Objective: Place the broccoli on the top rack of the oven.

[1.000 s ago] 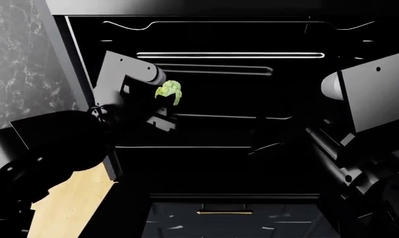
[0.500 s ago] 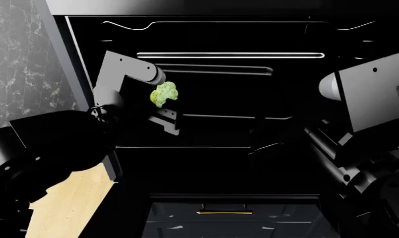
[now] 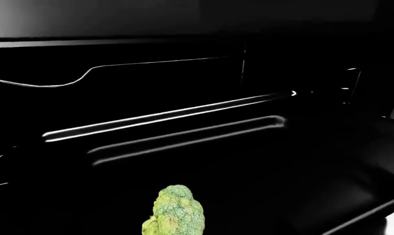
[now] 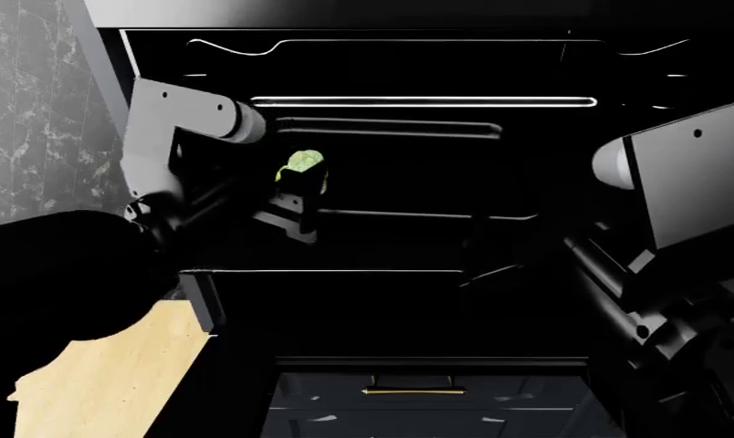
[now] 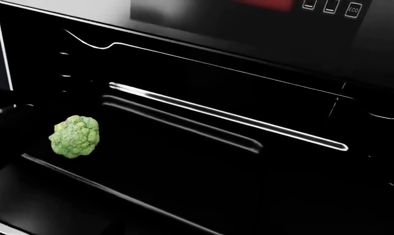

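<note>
Surroundings: marble wall (image 4: 26, 100) left of the oven (image 4: 380, 55), silvery bars (image 4: 422, 101) behind | broccoli (image 4: 301, 164) inside cavity, whether on the top rack (image 5: 184, 161) unclear, at left gripper (image 4: 297, 193) tips | left grip state indiscernible; right gripper dimly seen.

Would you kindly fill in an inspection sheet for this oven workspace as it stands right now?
Surface: top rack, wide, black, spanning the cavity.
Job's things: broccoli inside the open oven, at the left gripper; whether it rests on the rack cannot be told.
Clutter: nothing seen.
Grippers: left gripper reaches into the cavity, its jaws too dark to judge; right gripper dimly in view, its arm at the oven's right.
Cables: nothing seen.
Surroundings: marbled grey wall left of the oven, pale wood floor below, red-lit control panel above the cavity.
</note>
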### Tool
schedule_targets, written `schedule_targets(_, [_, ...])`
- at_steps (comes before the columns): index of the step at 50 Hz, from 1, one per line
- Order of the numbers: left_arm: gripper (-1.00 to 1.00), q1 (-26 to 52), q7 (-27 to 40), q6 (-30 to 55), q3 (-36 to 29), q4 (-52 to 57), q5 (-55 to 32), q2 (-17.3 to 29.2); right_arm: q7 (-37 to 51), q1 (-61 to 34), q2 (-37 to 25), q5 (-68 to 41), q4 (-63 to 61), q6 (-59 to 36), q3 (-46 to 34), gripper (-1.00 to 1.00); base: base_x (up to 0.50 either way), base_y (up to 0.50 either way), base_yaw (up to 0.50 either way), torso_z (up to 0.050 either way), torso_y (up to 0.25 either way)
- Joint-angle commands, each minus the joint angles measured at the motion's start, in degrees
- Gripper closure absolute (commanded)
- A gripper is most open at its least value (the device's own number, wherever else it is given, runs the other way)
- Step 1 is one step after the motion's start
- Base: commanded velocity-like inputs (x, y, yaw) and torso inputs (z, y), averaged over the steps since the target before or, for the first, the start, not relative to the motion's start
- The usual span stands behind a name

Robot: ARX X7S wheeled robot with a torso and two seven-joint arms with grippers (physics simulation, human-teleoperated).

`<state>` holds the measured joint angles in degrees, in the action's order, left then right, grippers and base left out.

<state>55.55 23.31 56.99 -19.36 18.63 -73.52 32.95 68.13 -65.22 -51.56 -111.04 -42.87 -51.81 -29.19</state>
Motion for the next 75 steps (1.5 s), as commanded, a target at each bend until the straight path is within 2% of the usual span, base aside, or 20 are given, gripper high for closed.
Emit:
schedule_targets(1, [-1.00, -3.6, 3.6, -0.2, 5.3, 6.7, -8.2, 3.3, -0.5, -0.2, -1.0, 0.2, -1.4, 0.3, 0.9, -1.00, 0.00, 0.00, 0.00, 0.000, 0.000])
schedule_targets(18, [-1.00, -11.8, 5.2, -5.7, 16.8, 20.3, -17.7, 10.7, 3.4, -2.8, -2.2, -3.3, -6.6, 1.6, 1.5, -1.00, 0.00, 0.00, 0.00, 0.000, 0.000])
schedule_targets(20, [-1.00, -13.5, 4.7, -6.8, 18.4, 22.5, -15.3, 11.2, 4.0, -3.0, -2.4, -3.4, -8.1, 2.6, 2.5, -1.00, 0.00, 0.00, 0.00, 0.000, 0.000])
schedule_targets(25, [-1.00, -17.2, 4.3, -9.2, 22.9, 24.6, -17.9, 13.0, 6.3, -2.8, -3.7, -4.7, -11.3, 4.2, 3.4, -1.00, 0.00, 0.00, 0.00, 0.000, 0.000])
schedule_targets(28, [-1.00, -20.7, 1.4, -11.2, 27.4, 26.1, -17.1, 14.0, 8.4, -3.9, -4.5, -6.2, -14.1, 6.0, 4.8, -1.00, 0.00, 0.00, 0.00, 0.000, 0.000])
schedule_targets(29, [-1.00, -24.9, 0.0, -14.1, 33.9, 26.1, -17.3, 14.3, 16.7, -7.9, -3.3, -14.3, -17.1, 4.0, 8.6, -1.00, 0.00, 0.00, 0.00, 0.000, 0.000])
schedule_targets(31, [-1.00, -25.4, -0.3, -14.3, 34.5, 26.5, -17.5, 14.4, 21.4, -7.9, -0.3, -19.0, -17.1, 0.8, 12.2, -1.00, 0.00, 0.00, 0.00, 0.000, 0.000])
schedule_targets(33, [-1.00, -25.3, -0.1, -14.4, 34.6, 26.6, -17.4, 14.4, 21.7, -8.2, -0.4, -19.5, -17.1, 0.6, 12.6, -1.00, 0.00, 0.00, 0.00, 0.000, 0.000])
schedule_targets(38, [-1.00, -24.3, -1.0, -13.9, 32.1, 25.4, -16.4, 12.9, 16.6, -1.9, 1.3, -14.9, -16.0, -2.9, 17.9, -1.00, 0.00, 0.00, 0.00, 0.000, 0.000])
schedule_targets(43, [-1.00, -24.3, -1.5, -14.9, 33.4, 25.5, -16.9, 13.0, 16.9, -2.1, 1.0, -15.6, -16.8, -3.1, 20.0, -1.00, 0.00, 0.00, 0.00, 0.000, 0.000])
schedule_targets(49, [-1.00, -25.4, -2.1, -16.5, 36.3, 25.9, -17.8, 13.0, 21.7, -4.6, 2.7, -20.6, -17.1, -5.2, 22.0, -1.00, 0.00, 0.00, 0.00, 0.000, 0.000])
schedule_targets(64, [-1.00, -28.2, -2.5, -20.0, 44.1, 27.3, -19.7, 13.3, 21.8, -13.2, -0.6, -22.9, -17.1, -3.8, 19.0, -1.00, 0.00, 0.00, 0.00, 0.000, 0.000])
schedule_targets(73, [-1.00, -30.3, -3.6, -22.6, 49.3, 28.8, -21.7, 12.1, 21.9, -21.9, -1.8, -26.8, -17.1, -5.2, 20.6, -1.00, 0.00, 0.00, 0.00, 0.000, 0.000])
schedule_targets(75, [-1.00, -30.4, -3.8, -22.7, 49.1, 29.0, -21.5, 11.7, 21.9, -21.0, -1.7, -27.0, -17.1, -5.8, 22.0, -1.00, 0.00, 0.00, 0.00, 0.000, 0.000])
